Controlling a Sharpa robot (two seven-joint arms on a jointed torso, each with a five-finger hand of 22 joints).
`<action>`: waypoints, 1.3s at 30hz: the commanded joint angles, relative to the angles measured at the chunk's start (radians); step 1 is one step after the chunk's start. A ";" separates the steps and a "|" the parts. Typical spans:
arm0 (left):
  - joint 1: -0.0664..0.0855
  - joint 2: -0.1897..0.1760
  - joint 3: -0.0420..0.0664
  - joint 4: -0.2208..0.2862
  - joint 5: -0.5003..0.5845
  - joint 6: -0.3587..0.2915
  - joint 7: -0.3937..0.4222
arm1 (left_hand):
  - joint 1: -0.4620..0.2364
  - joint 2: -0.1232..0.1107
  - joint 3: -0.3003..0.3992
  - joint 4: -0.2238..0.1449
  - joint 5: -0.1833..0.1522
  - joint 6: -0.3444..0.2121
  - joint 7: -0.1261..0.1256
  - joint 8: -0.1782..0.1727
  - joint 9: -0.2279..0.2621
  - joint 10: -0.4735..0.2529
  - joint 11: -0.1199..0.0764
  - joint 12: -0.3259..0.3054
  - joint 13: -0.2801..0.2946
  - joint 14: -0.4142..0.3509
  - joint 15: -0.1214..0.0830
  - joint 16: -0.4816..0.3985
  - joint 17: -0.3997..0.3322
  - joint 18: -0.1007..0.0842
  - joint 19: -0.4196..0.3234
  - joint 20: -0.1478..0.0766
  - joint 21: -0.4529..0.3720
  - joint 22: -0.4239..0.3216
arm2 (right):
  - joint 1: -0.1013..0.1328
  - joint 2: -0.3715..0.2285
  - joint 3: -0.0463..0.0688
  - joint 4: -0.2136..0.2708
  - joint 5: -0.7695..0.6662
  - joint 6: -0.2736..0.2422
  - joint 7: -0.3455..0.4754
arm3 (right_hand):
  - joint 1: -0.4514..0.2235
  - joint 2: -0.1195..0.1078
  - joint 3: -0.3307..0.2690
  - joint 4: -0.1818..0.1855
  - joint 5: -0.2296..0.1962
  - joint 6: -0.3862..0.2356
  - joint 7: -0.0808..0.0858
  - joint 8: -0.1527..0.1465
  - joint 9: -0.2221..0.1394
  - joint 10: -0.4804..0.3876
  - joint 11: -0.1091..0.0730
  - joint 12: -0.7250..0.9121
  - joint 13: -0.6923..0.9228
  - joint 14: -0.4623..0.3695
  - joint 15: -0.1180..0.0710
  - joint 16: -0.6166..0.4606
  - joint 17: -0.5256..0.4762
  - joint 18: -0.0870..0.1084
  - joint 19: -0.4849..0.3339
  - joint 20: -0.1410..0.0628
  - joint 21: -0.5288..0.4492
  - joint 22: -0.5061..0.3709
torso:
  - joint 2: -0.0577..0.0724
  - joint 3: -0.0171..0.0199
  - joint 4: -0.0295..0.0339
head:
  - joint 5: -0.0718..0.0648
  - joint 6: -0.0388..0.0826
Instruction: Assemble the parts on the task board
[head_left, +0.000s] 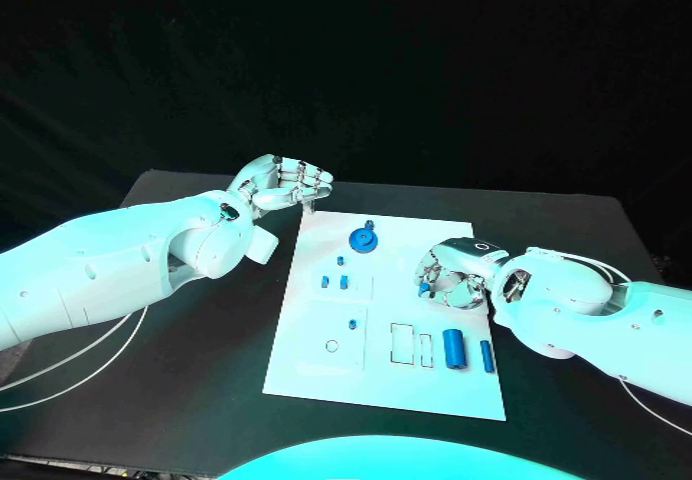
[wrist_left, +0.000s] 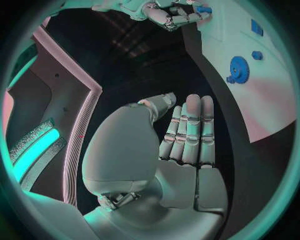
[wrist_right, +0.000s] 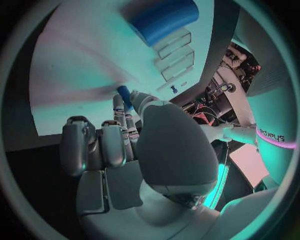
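The white task board (head_left: 320, 370) lies in the middle of the black table. My right hand (head_left: 454, 277) hovers over the board's right half and pinches a small blue part (head_left: 426, 287) between thumb and finger; the same part (wrist_right: 124, 95) shows at the fingertips in the right wrist view. My left hand (head_left: 283, 184) hangs above the board's far left corner with its fingers curled together and nothing in them. A blue gear (head_left: 364, 239) sits near the board's far edge. A blue cylinder (head_left: 456, 348) and a slimmer blue piece (head_left: 488, 356) lie at the near right.
Small blue pegs (head_left: 335, 282) stand left of the board's centre, with another one (head_left: 353, 324) nearer me. Rectangular slots (head_left: 413, 345) and a round hole (head_left: 332, 346) are open in the near part. Bare black table (head_left: 188, 400) surrounds the board.
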 joint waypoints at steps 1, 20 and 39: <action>0.001 0.001 0.001 0.003 -0.001 0.013 0.000 | -0.002 0.008 -0.006 0.001 0.000 -0.006 0.008 0.003 0.001 -0.007 -0.001 0.007 0.000 0.001 0.003 0.001 0.001 0.015 0.004 0.003 -0.004 -0.001 | -0.003 0.002 -0.001 0.004 -0.018 -0.019 -0.007 | -0.007 0.000 0.022 -0.012 0.017 0.021 -0.003 0.005 0.005 0.022 -0.004 -0.008 0.001 0.026 -0.008 0.006 0.003 -0.009 0.040 -0.010 0.014 0.204 | -0.001 -0.0005 -0.0004 | 0.001 0.000; 0.001 0.004 0.001 -0.005 -0.001 0.014 -0.004 | -0.001 0.008 -0.006 0.001 0.000 -0.007 0.008 0.003 0.001 -0.009 -0.001 0.008 0.000 0.001 0.002 0.002 0.001 0.015 0.005 0.003 -0.005 -0.001 | 0.001 -0.018 0.000 0.035 0.059 -0.066 -0.029 | -0.035 0.022 0.084 -0.060 0.036 0.063 -0.022 0.042 0.035 0.089 -0.022 -0.025 0.013 0.028 -0.023 0.011 0.005 -0.013 0.045 -0.024 0.038 0.209 | -0.003 -0.0006 -0.0016 | 0.001 0.005; 0.001 0.009 0.001 -0.012 -0.001 0.017 -0.006 | 0.000 0.008 -0.007 0.000 0.000 -0.008 0.008 0.003 0.001 -0.010 -0.001 0.009 0.000 0.002 0.002 0.003 0.002 0.015 0.006 0.003 -0.005 -0.002 | 0.045 -0.071 0.005 0.170 0.075 -0.101 -0.017 | -0.056 0.012 0.088 -0.068 0.031 0.063 -0.022 0.048 0.043 0.095 -0.022 -0.035 0.015 0.028 -0.023 0.011 0.004 -0.013 0.045 -0.025 0.041 0.210 | -0.003 -0.0002 -0.0016 | 0.004 0.011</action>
